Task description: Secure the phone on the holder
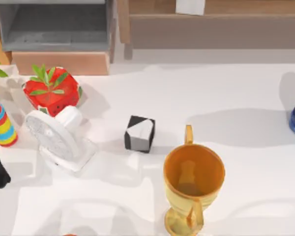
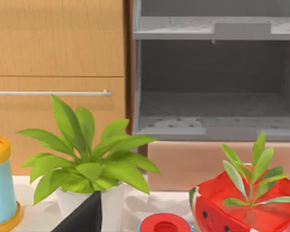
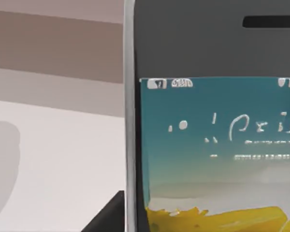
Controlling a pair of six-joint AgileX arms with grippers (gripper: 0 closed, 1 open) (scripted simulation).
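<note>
On the white tabletop [image 1: 246, 98]: a red watermelon planter [image 1: 52, 93], white fan [image 1: 59, 137], black-and-white phone holder, gold trophy cup [image 1: 192, 179] and striped ring stack [image 1: 2, 125].

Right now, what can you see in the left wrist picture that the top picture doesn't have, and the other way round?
The left wrist view alone has a wooden cabinet door with a silver handle and a yellow-and-blue pot. The top view alone has the black-and-white phone holder, the gold trophy cup and the white fan. Both share the red watermelon planter and the grey shelf unit.
</note>
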